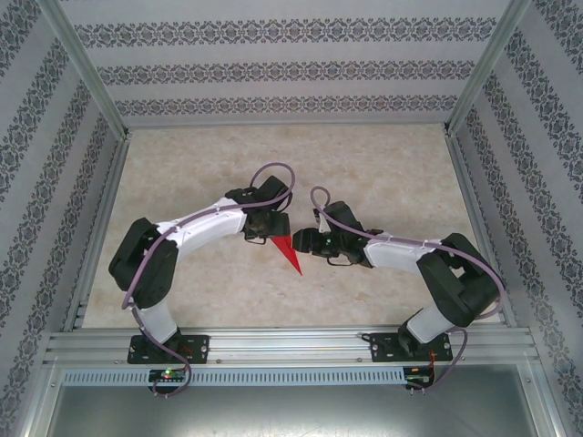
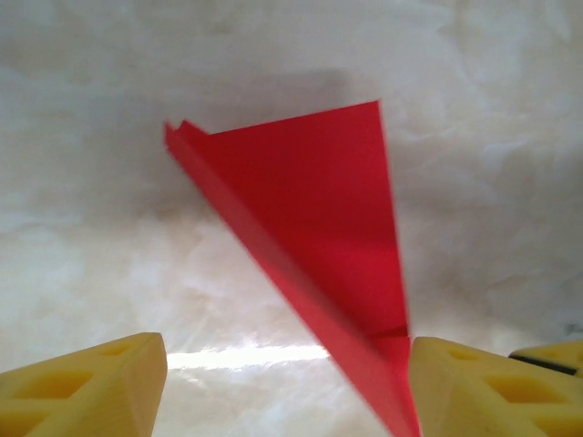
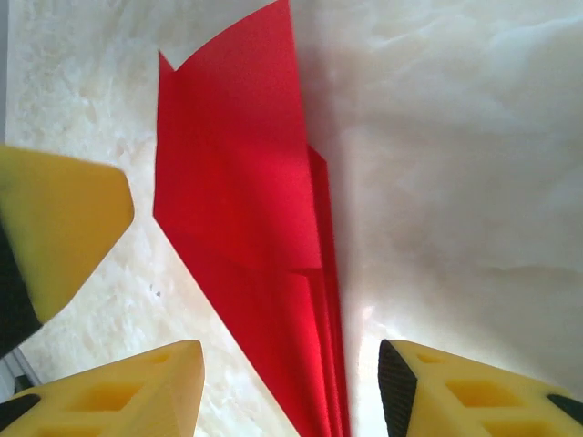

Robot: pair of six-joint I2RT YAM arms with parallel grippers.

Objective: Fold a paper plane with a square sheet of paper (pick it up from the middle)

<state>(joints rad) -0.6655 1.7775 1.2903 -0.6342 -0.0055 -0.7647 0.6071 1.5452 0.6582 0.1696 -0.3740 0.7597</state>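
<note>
- Top view: left gripper [image 1: 266, 233] sits just left of centre, at the upper end of the paper plane [image 1: 290, 253] on the table [image 1: 383, 173].
- I can't read its finger spacing there. Left wrist view: fingers [image 2: 91, 382] apart, plane narrowing along the right-hand one.
- Right gripper [image 1: 301, 242], just right of the plane: fingers [image 3: 127, 391] apart, plane between them.

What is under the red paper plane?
The pale marbled table shows around the paper plane and runs beneath it. Its folded layers cover the patch directly underneath.
</note>
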